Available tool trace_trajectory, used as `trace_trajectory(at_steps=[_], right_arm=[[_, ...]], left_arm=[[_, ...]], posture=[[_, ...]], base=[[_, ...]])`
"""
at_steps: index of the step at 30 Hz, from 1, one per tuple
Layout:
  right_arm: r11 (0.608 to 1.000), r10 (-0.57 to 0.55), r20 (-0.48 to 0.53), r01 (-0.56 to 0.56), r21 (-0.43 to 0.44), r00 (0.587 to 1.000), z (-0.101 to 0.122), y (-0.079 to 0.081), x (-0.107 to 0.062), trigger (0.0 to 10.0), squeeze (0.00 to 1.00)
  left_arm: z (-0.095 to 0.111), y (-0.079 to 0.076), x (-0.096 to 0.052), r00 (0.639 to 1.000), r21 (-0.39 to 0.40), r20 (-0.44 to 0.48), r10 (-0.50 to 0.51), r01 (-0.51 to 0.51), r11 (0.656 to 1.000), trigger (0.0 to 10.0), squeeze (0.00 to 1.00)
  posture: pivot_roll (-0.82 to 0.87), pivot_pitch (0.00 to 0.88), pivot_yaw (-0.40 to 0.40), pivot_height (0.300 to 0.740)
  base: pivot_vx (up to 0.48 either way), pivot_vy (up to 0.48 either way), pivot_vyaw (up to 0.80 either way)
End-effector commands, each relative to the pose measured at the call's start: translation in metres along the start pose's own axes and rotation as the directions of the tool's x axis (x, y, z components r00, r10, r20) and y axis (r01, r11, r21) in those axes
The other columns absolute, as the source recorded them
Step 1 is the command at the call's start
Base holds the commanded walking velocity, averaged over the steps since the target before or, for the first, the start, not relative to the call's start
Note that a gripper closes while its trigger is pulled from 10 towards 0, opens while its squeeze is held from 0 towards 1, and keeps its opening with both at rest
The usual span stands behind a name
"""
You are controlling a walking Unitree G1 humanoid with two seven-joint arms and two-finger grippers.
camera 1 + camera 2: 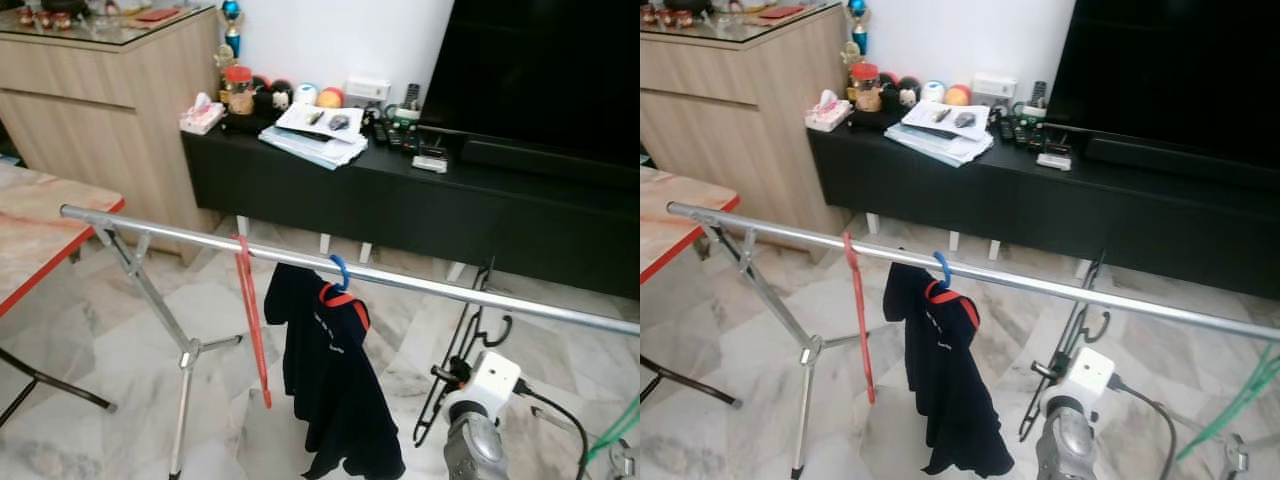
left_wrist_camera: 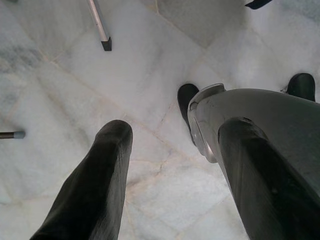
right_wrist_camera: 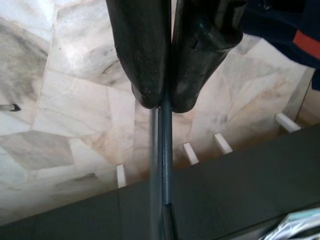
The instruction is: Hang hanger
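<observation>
One black hanger [image 1: 1072, 330] pinched tight in the right gripper [image 3: 162, 102], thin, stiff, light plastic; left gripper [image 2: 175, 165] hangs spread, empty, rail [image 1: 1040, 285] close.

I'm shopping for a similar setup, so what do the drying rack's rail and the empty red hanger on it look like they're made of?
Rail: looks like polished metal tubing, silvery with bright highlights along it. Red hanger: probably plastic, with a thin, uniformly coloured, slightly glossy frame, though coated wire can't be ruled out.
</observation>
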State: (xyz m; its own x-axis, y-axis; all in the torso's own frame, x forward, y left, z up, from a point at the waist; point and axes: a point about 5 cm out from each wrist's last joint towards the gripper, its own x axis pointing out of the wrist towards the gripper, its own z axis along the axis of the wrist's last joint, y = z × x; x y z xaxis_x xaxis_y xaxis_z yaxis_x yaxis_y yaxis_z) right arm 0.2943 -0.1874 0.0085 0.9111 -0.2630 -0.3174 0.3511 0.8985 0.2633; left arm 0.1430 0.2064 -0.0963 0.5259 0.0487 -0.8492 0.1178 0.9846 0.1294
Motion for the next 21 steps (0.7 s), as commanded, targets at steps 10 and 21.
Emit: trace_trajectory(at_steps=[10, 21], right_arm=[[0.998, -0.055, 0.074, 0.056, -0.011, 0.996, 0.01, -0.006, 0.001, 10.0, 0.0], [0.998, -0.046, 0.12, 0.052, -0.043, 0.992, 0.024, -0.003, 0.007, 10.0, 0.0]], left_arm=[[-0.015, -0.011, -0.002, 0.996, 0.007, -0.063, -0.056, 0.056, 0.998, 10.0, 0.0], [-0.014, -0.008, -0.002, 0.997, 0.01, -0.063, -0.052, 0.053, 0.999, 10.0, 0.0]], posture=[[0.0, 0.08, -0.065, 0.74], [0.0, 0.076, -0.061, 0.74]], base=[[0.0, 0.0, 0.0], [0.0, 0.0, 0.0]])
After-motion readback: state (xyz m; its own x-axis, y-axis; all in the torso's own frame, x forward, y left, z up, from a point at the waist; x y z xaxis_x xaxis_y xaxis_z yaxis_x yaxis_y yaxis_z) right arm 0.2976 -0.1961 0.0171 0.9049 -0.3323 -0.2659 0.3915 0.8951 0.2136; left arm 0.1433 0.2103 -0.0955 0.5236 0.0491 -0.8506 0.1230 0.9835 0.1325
